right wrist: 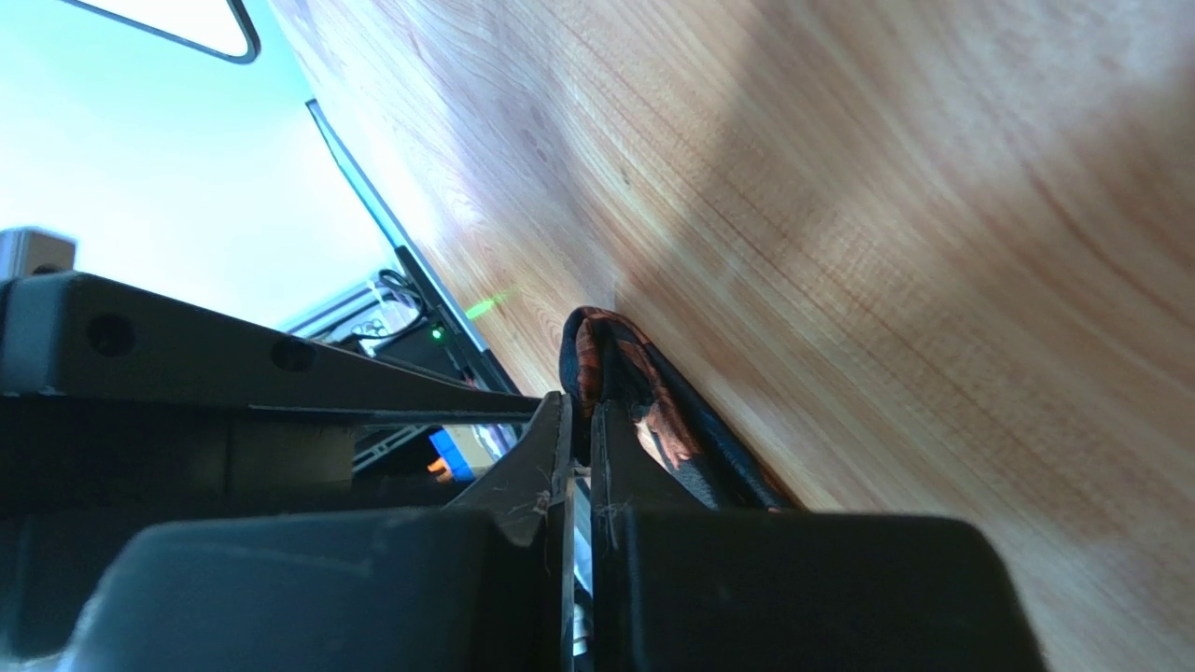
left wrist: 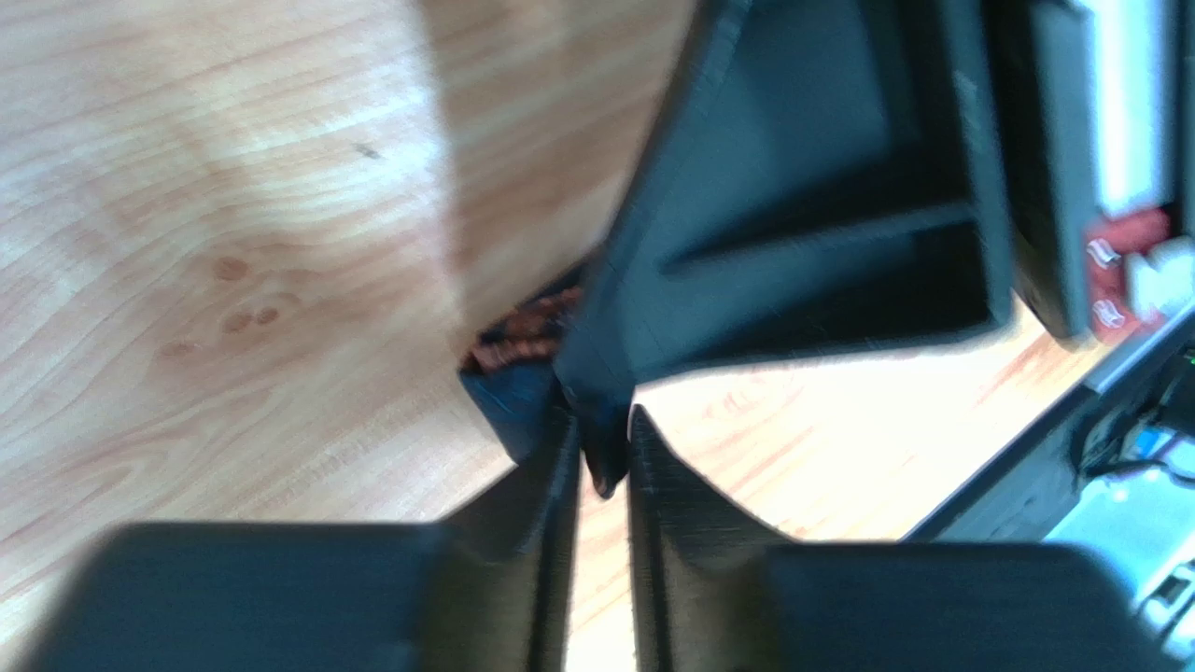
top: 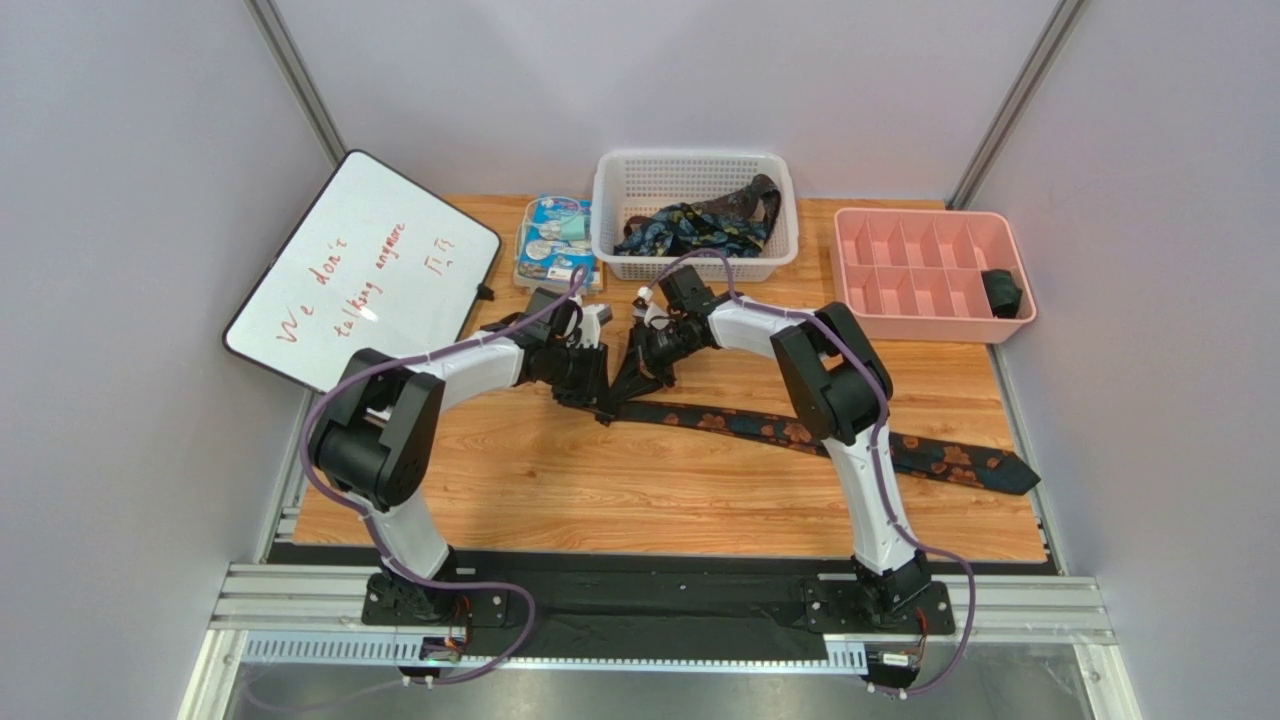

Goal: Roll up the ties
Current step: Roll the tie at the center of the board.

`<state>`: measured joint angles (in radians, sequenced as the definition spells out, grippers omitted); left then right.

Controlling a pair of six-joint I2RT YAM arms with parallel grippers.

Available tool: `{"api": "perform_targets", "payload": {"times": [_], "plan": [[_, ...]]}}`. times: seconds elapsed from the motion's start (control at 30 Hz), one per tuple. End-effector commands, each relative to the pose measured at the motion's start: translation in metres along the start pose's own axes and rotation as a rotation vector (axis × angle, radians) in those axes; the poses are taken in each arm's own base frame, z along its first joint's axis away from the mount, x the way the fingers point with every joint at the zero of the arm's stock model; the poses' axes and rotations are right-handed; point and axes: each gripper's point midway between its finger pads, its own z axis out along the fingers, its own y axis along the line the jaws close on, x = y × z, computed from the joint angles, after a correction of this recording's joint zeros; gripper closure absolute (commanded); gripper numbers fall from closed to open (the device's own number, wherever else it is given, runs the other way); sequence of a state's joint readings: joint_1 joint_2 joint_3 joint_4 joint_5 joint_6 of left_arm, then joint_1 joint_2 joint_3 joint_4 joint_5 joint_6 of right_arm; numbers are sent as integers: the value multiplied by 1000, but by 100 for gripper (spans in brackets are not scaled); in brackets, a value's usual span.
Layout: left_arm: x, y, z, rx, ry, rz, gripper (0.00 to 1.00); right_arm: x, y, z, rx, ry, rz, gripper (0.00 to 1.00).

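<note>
Angling both forearms inward to meet, we pinch the tie (top: pixel 842 437) by its end in our right gripper (right wrist: pixel 578 415); whether our nearly closed left gripper (left wrist: pixel 603 437) grips it, we cannot tell.

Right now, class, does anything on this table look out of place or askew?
The whiteboard sits crooked, overhanging the left edge of the table. The ties in the basket lie crumpled. The long tie lies slanted, its wide end reaching the right edge.

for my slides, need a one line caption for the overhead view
left claw and right claw meet at the narrow end of a patterned tie stretched across the wooden table
</note>
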<state>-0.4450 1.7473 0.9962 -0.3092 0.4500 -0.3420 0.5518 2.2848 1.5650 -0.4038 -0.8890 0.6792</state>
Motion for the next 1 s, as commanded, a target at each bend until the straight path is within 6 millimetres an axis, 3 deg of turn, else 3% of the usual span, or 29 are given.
{"api": "perform_targets", "payload": {"times": [0.0, 0.1, 0.2, 0.37, 0.47, 0.5, 0.53, 0.63, 0.8, 0.97], "plan": [[24, -2, -11, -3, 48, 69, 60, 0, -27, 7, 64, 10, -17, 100], [20, -20, -32, 61, 11, 174, 51, 0, -33, 5, 68, 15, -28, 100], [18, -33, -54, 113, -22, 320, 49, -1, -31, 5, 52, 22, -60, 100], [11, -44, -87, 161, -147, 739, 35, 2, -27, 5, 18, 40, -127, 100], [24, -56, -101, 240, -191, 989, 34, 6, -26, 6, -7, 54, -175, 100], [34, -54, -101, 260, -186, 1032, 19, 8, -24, 7, -28, 61, -185, 100], [35, -60, -107, 271, -223, 1099, 18, 10, -24, 9, -37, 68, -200, 100], [45, -63, -107, 306, -268, 1211, 19, 19, -22, 13, -62, 89, -222, 100], [61, -56, -89, 279, -214, 1250, 18, 37, -20, 16, -92, 119, -224, 100], [64, -51, -77, 225, -213, 1289, 18, 63, -27, 17, -111, 158, -190, 100]]}}
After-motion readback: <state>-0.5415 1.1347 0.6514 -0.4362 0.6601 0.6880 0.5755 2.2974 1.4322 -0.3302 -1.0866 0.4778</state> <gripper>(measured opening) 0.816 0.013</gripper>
